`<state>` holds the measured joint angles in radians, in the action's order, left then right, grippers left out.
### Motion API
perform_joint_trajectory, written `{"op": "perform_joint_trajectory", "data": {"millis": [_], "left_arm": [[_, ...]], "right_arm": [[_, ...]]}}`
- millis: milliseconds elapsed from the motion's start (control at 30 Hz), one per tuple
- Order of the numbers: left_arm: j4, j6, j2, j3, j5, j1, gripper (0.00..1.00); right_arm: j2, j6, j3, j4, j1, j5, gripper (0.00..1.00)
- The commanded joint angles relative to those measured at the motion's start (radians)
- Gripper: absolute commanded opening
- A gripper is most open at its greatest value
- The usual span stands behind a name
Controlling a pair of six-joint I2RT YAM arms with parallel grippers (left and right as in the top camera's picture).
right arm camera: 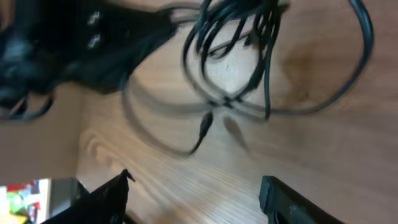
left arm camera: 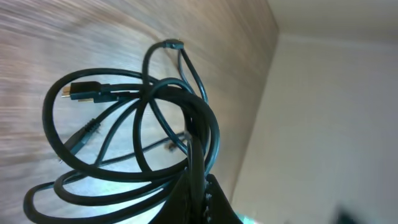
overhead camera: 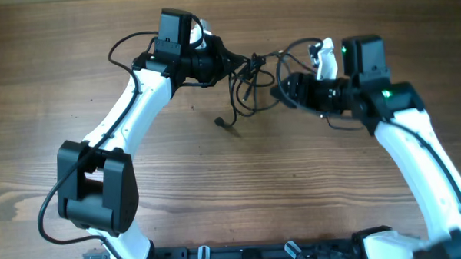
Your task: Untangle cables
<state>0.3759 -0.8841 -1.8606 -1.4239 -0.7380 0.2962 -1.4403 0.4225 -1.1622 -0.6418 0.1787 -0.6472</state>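
The cables (overhead camera: 250, 73) hang as one dark knot of loops above the far middle of the tabletop (overhead camera: 332, 180), between the two arms, with one loose plug end (overhead camera: 222, 123) trailing toward the near side. The left gripper (overhead camera: 230, 64) is clamped tight on the bundle: its wrist view shows several strands pinched together at the fingertips, the loops (left arm camera: 124, 177) fanning out from there and a gold-tipped plug (left arm camera: 81, 92) lying inside one ring. The right gripper (overhead camera: 284, 89) stands just beside the tangle with its jaws wide apart and nothing between them; its own camera shows the two fingers (right arm camera: 106, 196) framing bare wood below the strands (right arm camera: 249, 37). The main risk, as I judge it, comes from the left hold: because it pinches several strands at once, any pull away from it would likely cinch the crossings tighter rather than free them. The right gripper could also close on two overlapping strands instead of one (the loops cross closely where it is aimed), which would drag the whole clump along. A plug could snag in a ring and stop a strand from sliding out, and a hard tug might slip the bundle from the left fingers. No brand, label or writing can be read; the only mark is a small green light (overhead camera: 384, 93) on the right arm.
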Motion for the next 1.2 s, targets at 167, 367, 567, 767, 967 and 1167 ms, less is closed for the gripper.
{"op": "perform_joint_trajectory", "data": {"millis": [167,367,567,767,967,1167], "left_arm": [[-0.037,0.138,0.0,-0.001,-0.201,0.002,0.04],[-0.077,0.137,0.0,-0.001,-0.245,0.002,0.04],[-0.081,0.137,0.0,-0.001,-0.245,0.002,0.04],[-0.15,0.109,0.0,-0.001,-0.217,0.002,0.04],[-0.148,0.036,0.0,-0.001,-0.051,-0.02,0.04],[-0.122,-0.045,0.0,-0.001,0.138,-0.039,0.04]], "right_arm": [[-0.268,0.076,-0.009,0.234,-0.118,-0.24,0.71],[-0.407,0.159,-0.009,0.411,-0.082,-0.454,0.54],[-0.413,0.203,-0.009,0.446,-0.066,-0.482,0.04],[-0.411,0.156,-0.009,0.455,0.03,-0.739,0.04],[-0.319,0.153,-0.009,0.431,0.064,-0.825,0.04],[-0.115,0.156,-0.009,0.396,0.066,-0.817,0.04]]}}
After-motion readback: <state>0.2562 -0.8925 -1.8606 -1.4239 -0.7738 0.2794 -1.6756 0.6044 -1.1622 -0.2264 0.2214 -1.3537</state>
